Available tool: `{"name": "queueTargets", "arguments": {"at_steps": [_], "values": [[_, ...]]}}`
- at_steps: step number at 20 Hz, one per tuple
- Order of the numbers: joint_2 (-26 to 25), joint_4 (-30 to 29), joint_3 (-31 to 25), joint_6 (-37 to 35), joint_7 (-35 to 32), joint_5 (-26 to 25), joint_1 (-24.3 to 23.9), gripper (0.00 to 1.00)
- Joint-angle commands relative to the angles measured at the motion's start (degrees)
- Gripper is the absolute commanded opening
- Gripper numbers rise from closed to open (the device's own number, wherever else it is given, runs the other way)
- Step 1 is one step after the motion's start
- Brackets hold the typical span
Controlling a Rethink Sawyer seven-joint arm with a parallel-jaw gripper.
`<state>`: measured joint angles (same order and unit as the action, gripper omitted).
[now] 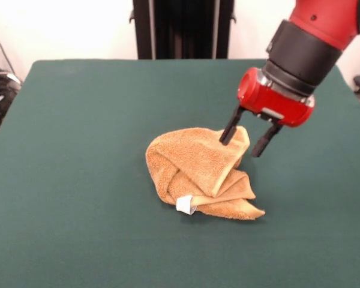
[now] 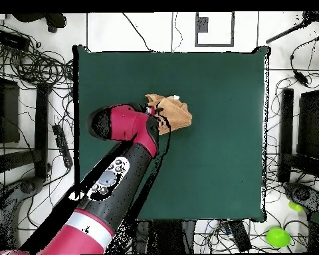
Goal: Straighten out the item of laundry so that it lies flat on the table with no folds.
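The orange-tan towel lies crumpled in a folded heap near the middle of the dark green table. Its small white tag sticks out at the near edge. My gripper is open and low over the towel's far right corner. One finger hovers above the raised corner, the other stands just beside the cloth. In the overhead view the towel shows just above the table's centre, with the gripper at its lower left edge, partly hidden under the arm.
The robot's black pedestal stands at the far table edge. The red arm reaches in over the table's lower left side. Cables and dark equipment surround the table on the floor.
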<state>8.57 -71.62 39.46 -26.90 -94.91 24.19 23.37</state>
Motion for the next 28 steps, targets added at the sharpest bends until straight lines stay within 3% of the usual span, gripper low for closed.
{"name": "queueTargets", "arguments": {"at_steps": [1, 14, 28], "values": [[0.33, -3.05, -8.93, -1.07, -17.29, 3.83, 0.54, 1.0], [-5.52, -0.54, -5.15, 1.59, -17.87, 2.41, 2.09, 1.0], [-7.51, 0.59, -3.62, 1.7, -18.17, 2.85, 2.4, 1.0]]}}
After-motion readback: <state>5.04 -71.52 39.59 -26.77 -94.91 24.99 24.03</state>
